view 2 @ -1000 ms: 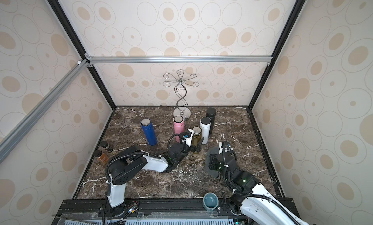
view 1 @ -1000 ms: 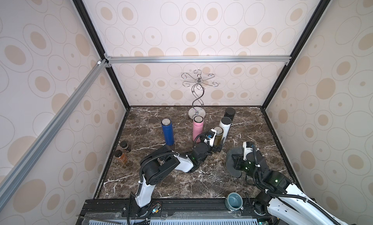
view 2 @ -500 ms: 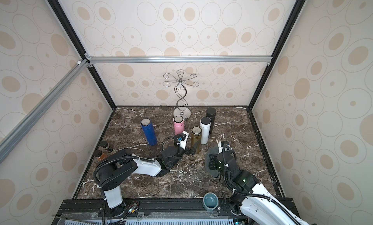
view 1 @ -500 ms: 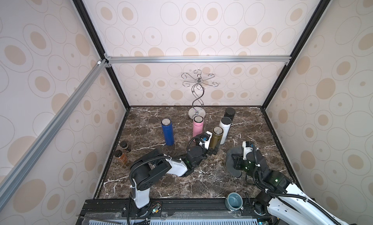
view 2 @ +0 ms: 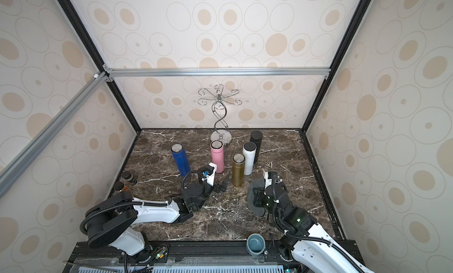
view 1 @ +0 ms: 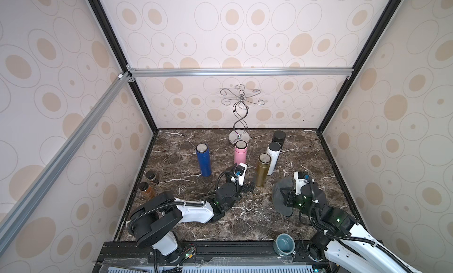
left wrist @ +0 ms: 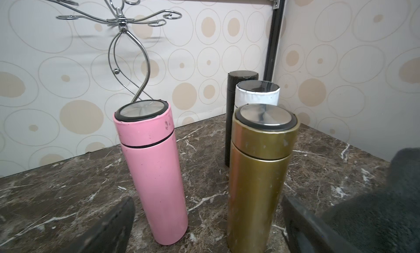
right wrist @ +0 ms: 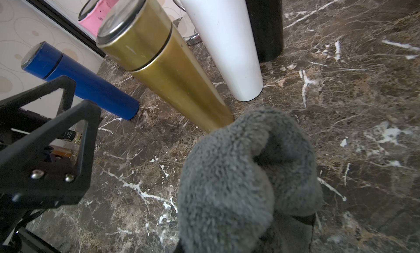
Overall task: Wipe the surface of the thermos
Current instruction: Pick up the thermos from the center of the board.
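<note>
Several thermoses stand upright on the marble top. The gold thermos (view 1: 261, 170) (view 2: 237, 170) (left wrist: 256, 172) (right wrist: 172, 70) is nearest both arms, with the pink thermos (view 1: 240, 156) (left wrist: 154, 172) behind and to its left. My left gripper (view 1: 252, 184) (view 2: 223, 184) (left wrist: 205, 229) is open and empty, well above the table just left of the gold thermos, clear of it. My right gripper (view 1: 288, 198) (view 2: 257, 198) is shut on a bunched grey cloth (view 1: 282, 194) (right wrist: 245, 172), right of the gold thermos. In the right wrist view the cloth hides the fingers.
Blue thermos (view 1: 203, 161) stands to the left, white thermos (view 1: 273, 159) and black thermos (view 1: 279, 139) behind the gold one. A wire stand (view 1: 239, 117) rises at the back. Two small brown jars (view 1: 149, 183) sit by the left wall, a teal cup (view 1: 285, 243) at the front edge.
My left gripper has drawn back from the gold thermos, toward the front and left, staying open. The gold thermos stands where it was. The right arm and cloth have not moved.
</note>
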Controlling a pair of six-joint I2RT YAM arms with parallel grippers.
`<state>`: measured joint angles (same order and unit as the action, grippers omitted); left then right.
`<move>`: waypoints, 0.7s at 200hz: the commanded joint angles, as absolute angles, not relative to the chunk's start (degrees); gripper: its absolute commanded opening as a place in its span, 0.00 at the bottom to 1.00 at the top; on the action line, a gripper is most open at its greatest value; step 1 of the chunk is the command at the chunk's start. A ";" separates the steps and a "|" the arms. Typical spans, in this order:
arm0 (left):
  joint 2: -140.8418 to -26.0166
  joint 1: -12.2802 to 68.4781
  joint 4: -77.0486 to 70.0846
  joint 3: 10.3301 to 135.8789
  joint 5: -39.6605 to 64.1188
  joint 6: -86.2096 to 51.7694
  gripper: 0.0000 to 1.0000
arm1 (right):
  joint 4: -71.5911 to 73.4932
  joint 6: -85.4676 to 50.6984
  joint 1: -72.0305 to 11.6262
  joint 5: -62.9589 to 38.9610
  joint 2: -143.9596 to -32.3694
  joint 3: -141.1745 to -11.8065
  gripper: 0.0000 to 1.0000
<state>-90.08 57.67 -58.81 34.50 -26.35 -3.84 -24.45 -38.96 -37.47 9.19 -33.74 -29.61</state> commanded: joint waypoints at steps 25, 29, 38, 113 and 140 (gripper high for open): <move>-92.81 54.14 -53.98 39.36 -30.55 -4.83 1.00 | -24.29 -40.00 -37.23 8.15 -34.91 -30.63 0.00; -92.88 53.79 -54.49 39.21 -29.99 -5.31 1.00 | -24.26 -39.99 -37.23 8.24 -34.98 -30.81 0.00; -93.18 52.72 -54.01 39.58 -28.76 -6.42 1.00 | -24.26 -39.91 -37.22 8.30 -35.11 -31.13 0.00; -99.63 47.18 -58.29 42.94 -23.17 -6.37 1.00 | -23.65 -39.46 -37.18 8.33 -37.11 -32.04 0.00; -101.91 45.74 -59.61 44.95 -22.15 -6.96 1.00 | -22.90 -38.94 -37.19 8.02 -38.74 -32.74 0.00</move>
